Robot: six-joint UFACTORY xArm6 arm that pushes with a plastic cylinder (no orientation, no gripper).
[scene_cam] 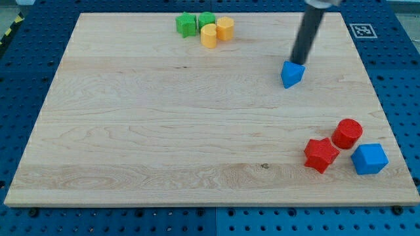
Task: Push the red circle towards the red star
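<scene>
The red circle (pixel 346 134) lies near the board's lower right, just up and right of the red star (pixel 321 155), about touching it. My tip (pixel 298 61) is far from both, at the view's upper right, right at the top edge of the blue triangular block (pixel 291 74). The rod rises out of the view's top.
A blue cube (pixel 369 158) sits right of the red star, just below the red circle. Two green blocks (pixel 195 23) and two yellow cylinders (pixel 217 31) cluster at the board's top edge. The wooden board (pixel 164 131) ends close to the right of the red circle.
</scene>
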